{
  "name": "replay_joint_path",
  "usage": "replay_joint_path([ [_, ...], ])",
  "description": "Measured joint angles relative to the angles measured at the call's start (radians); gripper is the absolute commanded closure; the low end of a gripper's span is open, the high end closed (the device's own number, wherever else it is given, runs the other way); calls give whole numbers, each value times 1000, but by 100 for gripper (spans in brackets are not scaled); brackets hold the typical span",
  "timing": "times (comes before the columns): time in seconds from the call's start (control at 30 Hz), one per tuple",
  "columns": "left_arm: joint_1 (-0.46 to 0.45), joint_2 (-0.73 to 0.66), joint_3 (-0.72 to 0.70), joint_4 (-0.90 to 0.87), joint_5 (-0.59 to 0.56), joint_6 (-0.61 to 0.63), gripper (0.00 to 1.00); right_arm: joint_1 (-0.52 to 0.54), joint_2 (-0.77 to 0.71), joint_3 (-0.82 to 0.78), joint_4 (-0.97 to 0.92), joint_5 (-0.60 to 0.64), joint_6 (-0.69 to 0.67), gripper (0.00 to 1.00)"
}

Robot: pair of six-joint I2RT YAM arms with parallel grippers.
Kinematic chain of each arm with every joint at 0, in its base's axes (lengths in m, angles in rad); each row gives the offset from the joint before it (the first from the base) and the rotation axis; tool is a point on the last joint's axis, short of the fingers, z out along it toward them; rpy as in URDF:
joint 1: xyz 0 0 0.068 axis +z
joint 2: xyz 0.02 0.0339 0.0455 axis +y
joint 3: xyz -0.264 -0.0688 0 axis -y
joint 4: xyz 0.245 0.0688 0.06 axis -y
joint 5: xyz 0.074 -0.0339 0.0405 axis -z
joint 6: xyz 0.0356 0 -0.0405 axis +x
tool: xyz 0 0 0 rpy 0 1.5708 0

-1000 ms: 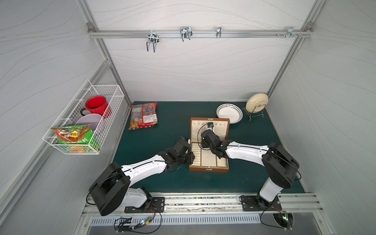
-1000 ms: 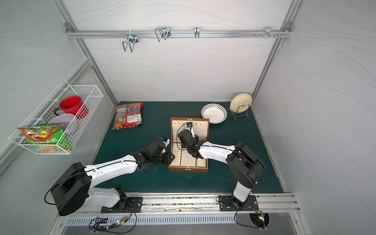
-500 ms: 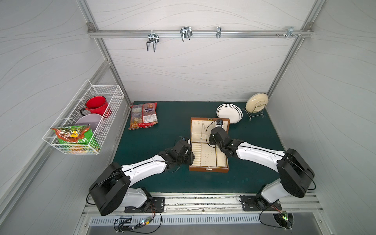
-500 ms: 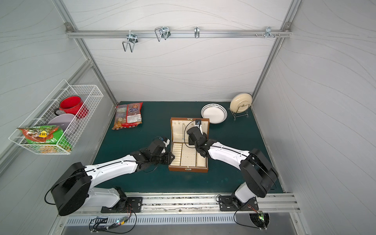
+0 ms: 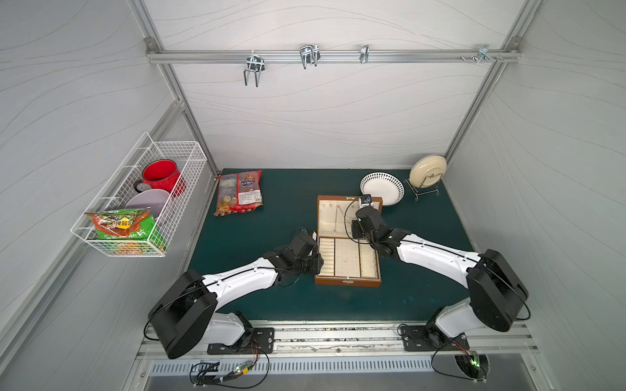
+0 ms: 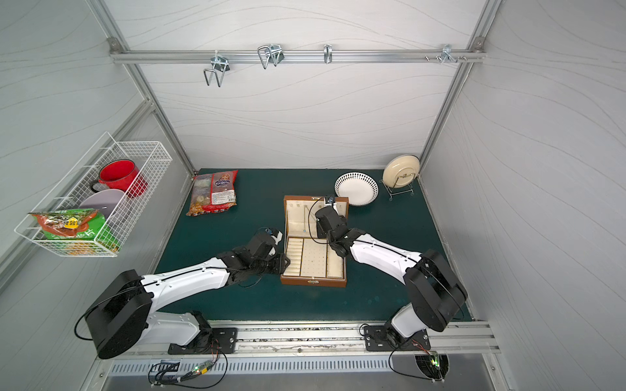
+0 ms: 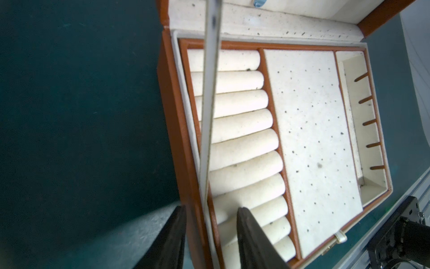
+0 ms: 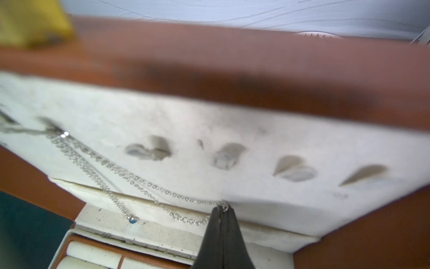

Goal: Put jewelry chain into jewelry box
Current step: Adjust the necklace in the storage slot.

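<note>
The jewelry chain [image 8: 130,184] drapes across the cream lining of the raised lid of the jewelry box [image 5: 347,282], one end caught up near a lid hook and its small blue bead hanging low by the hinge fold. In a top view it shows as a thin line down the lid's inside [image 6: 307,218]. My right hand [image 8: 222,209] is pinched fully together on the other end of the chain, the links bunching right at my fingertips [image 8: 216,223], just in front of the lid lining.

The box stands open on the green counter [image 5: 288,216], lid upright at the far side, its base facing up with ring rolls, a dotted panel and a slotted side compartment. My left hand [image 7: 210,235] is partly open and straddles the box's near-left wall, one finger outside over the counter and the other inside over the ring rolls; I think it is bracing that wall, though I cannot tell whether the pads actually press on it.

Behind the box sits a white patterned dish [image 5: 382,188], with a cream plate on a wire stand [image 5: 427,171] beside it. A snack packet [image 5: 240,192] lies well apart to the left, and a wire basket [image 5: 135,199] on the wall holds a red mug [image 5: 162,174].
</note>
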Motion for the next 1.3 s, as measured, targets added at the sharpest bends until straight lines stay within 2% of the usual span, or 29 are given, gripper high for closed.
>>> replay_joint_path([
  [0.27, -1, -70, 54, -90, -68, 84, 61, -26, -13, 3, -19, -26, -40, 100],
  [0.53, -15, -102, 132, -37, -122, 345, 60, -51, -22, 0, -20, -82, -43, 100],
  [0.8, -22, 44, 132, 240, -83, 708, 58, -75, -26, -7, -10, -131, -43, 100],
  [1.0, -31, 213, 152, 367, -84, 895, 57, -92, -26, -10, -2, -170, -43, 100],
  [1.23, -31, 247, 177, 443, -99, 971, 57, -98, -26, -29, 18, -198, -34, 100],
  [1.27, -31, 246, 180, 454, -99, 973, 57, -98, -26, -34, 20, -201, -32, 97],
  [1.3, -31, 246, 182, 462, -98, 973, 57, -98, -26, -39, 22, -205, -31, 86],
])
